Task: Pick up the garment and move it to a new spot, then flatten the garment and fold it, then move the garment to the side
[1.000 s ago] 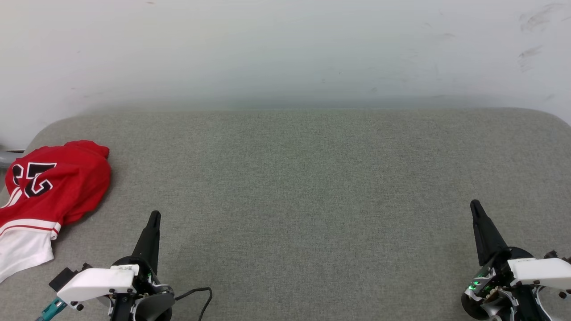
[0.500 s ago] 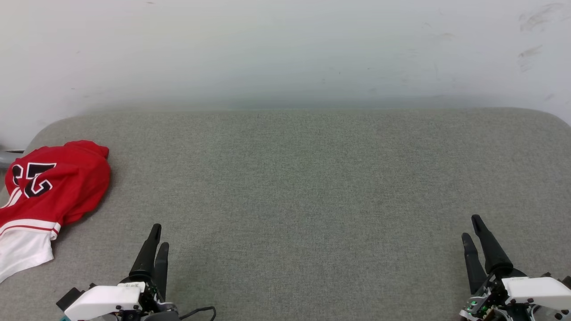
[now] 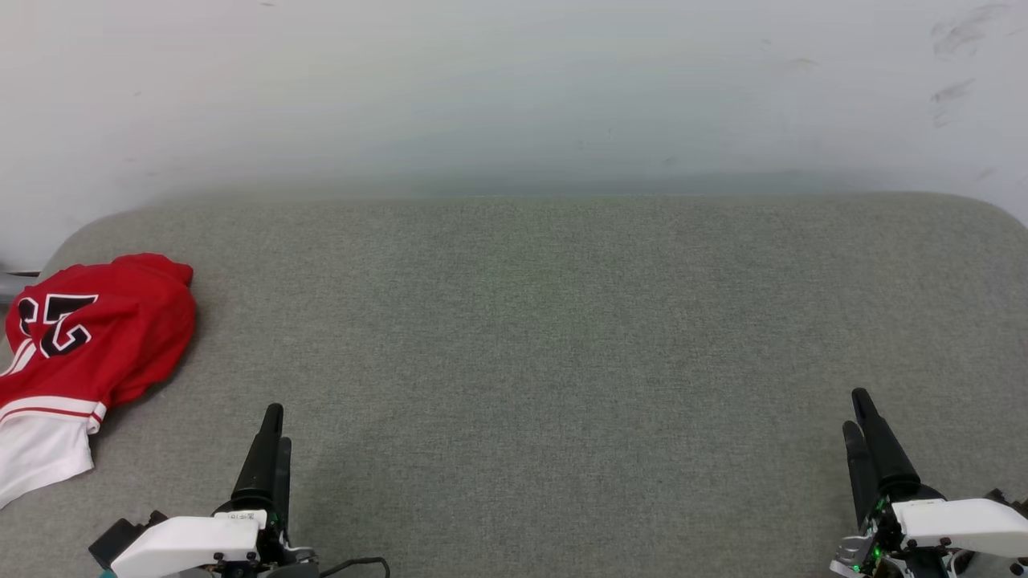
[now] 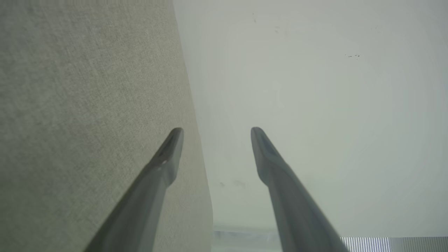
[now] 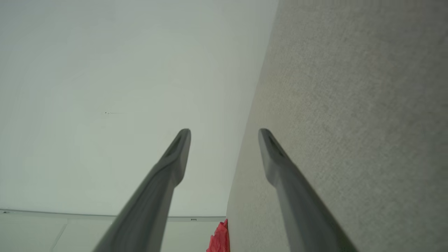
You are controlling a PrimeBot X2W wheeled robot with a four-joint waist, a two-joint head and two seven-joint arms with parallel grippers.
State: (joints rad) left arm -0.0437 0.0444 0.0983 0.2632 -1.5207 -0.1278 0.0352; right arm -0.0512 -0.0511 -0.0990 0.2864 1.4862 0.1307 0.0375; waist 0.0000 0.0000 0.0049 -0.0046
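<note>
Red and white, the jersey [image 3: 88, 345] lay bunched at the left edge of the grey table [image 3: 562, 321]. My left gripper [image 3: 277, 425] and right gripper [image 3: 856, 409] held nothing, fingers apart. I think no step was done.

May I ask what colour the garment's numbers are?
Black with white outlines, on the garment; best in head view.

I log the garment [image 3: 88, 345] at the far left edge of the grey fabric surface [image 3: 514, 361], crumpled in a loose heap, not flat. Red body lies uppermost, with black, white-outlined numerals on the exposed face. A red-and-white striped band runs below it, then a white sleeve trailing toward the near left corner. The right wrist view confirms a red sliver at the surface's edge.
</note>
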